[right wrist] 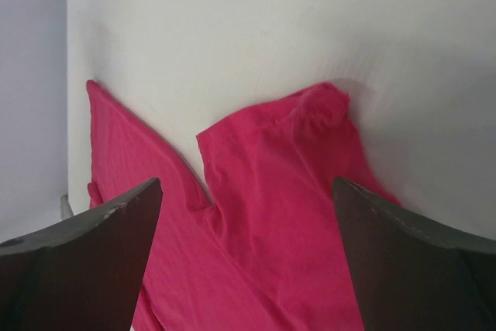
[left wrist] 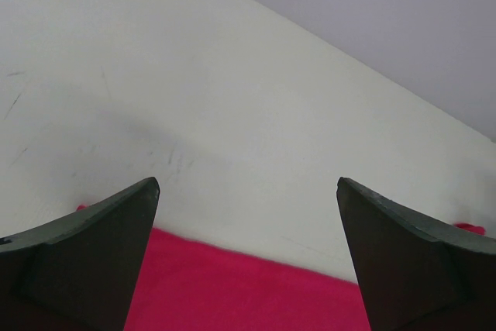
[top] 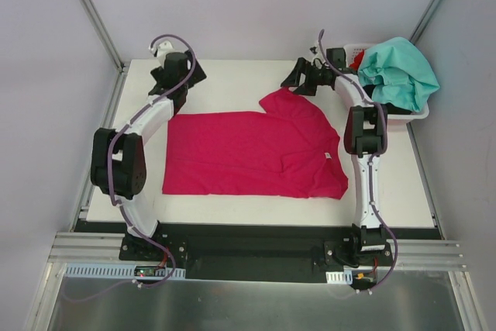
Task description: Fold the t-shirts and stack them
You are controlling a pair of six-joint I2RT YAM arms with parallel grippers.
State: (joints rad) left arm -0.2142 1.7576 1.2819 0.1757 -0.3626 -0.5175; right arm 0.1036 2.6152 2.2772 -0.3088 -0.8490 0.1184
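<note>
Both arms reach to the far side of the table, left gripper and right gripper spread wide and empty over the far edge of the flat magenta t-shirt, while the teal t-shirt hides most of the basket.

The top external camera is looking down from behind the near edge over the whole table. The right wrist camera is pointing close at the magenta t-shirt, the left one mostly at the bare table beyond it, both sharing the shirt's far edge with that view.

Plain magenta-pink t-shirt, teal-mint t-shirt, red cloth, white basket, off-white table, pale grey walls, black-and-white arms
</note>
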